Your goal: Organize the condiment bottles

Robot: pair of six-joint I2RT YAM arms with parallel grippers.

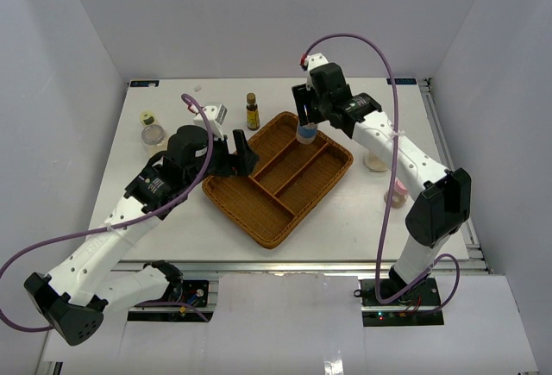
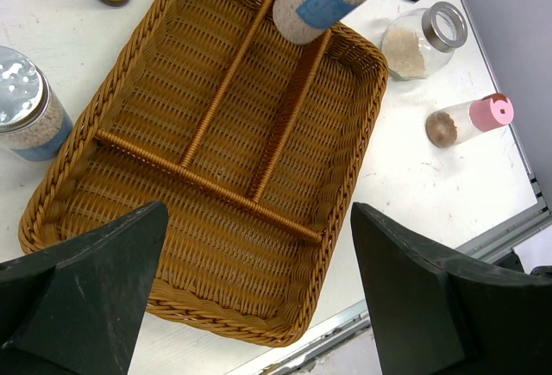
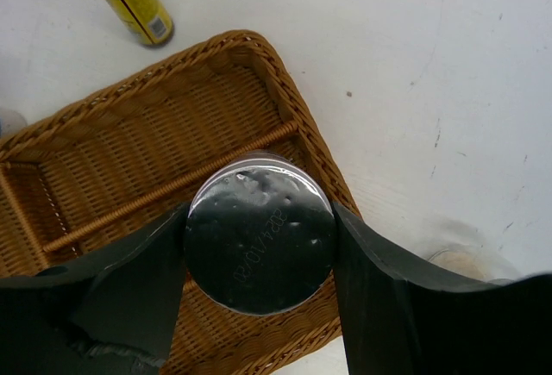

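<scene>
Blue-label shaker (image 2: 319, 0): lifted above tray's (image 2: 216, 254) far end
Second shaker (image 2: 26, 103): upright, just beside tray's left rim
Amber bottle (image 1: 252, 112): upright beyond tray
Pink-capped bottle (image 2: 470, 121): upright, right of tray

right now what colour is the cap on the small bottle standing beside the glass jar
The cap is pink; clearest in the left wrist view.

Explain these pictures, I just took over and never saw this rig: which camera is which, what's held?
Two robot arms stand at a white table's near edge. The overhead picture looks down from behind them; the other two come from cameras on each wrist. The right pincer grips a silver-capped, blue-labelled cylinder above the brown woven divided tray. The left pincer hangs open and empty by that tray. A slim amber bottle, a silver-lidded glass jar and a pink-capped bottle sit around it.
</scene>
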